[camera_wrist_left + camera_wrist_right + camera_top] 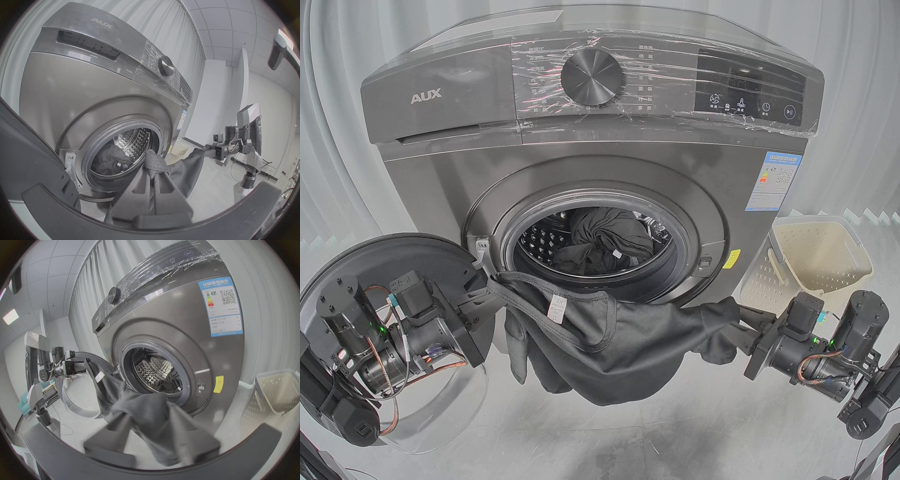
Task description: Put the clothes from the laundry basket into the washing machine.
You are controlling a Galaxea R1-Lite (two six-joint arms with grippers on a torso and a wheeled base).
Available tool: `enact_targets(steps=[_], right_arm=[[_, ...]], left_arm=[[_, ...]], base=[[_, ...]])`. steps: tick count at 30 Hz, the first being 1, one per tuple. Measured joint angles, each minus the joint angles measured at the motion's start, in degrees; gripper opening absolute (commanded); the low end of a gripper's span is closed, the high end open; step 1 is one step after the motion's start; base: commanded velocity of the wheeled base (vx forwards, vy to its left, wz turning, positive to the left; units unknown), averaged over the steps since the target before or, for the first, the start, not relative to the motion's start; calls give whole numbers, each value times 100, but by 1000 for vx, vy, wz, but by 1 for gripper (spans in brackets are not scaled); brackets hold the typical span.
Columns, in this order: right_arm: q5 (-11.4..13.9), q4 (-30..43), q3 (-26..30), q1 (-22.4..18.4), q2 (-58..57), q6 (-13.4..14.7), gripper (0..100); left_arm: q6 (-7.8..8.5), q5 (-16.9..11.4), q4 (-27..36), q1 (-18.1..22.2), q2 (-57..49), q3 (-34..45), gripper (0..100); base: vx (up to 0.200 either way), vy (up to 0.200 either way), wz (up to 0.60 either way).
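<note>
At left, the washing machine (650,156) door (381,262) hangs open. In front of it we see the left gripper (489,295), fingers clenched on one end of a dark shirt (612,340). The shirt sags across the drum's mouth, below another dark garment (606,240) lying inside. The right gripper (745,326) is letting go of the other end, near the laundry basket (765,281).

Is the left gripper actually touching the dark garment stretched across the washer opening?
Touching. The left wrist view shows the left gripper clamped shut on a bunched fold of the dark garment, with no gap between them.
</note>
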Motion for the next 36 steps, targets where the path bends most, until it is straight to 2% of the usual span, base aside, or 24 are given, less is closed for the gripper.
enact_targets(steps=[3,7,14,25,30,36], right_arm=[[5,-7,250,55,57,-4,100],[16,72,711,234,171,10,100],[24,88,901,482,636,-11,100],[29,35,901,779,1775,-77,100],[27,-22,650,790,2238,-45,100],[44,-27,258,864,2488,-28,100]], left_arm=[[-2,93,0,-83,33,-18,0],[-24,464,0,-325,99,-91,0],[-57,638,-2,-628,322,-514,0],[-73,790,2,-758,581,-857,0],[-76,1031,0,-873,601,-951,0],[-73,1056,0,-942,606,-1008,0]], base=[[0,0,0],[0,0,0],[0,0,0],[0,0,0],[0,0,0],[0,0,0]])
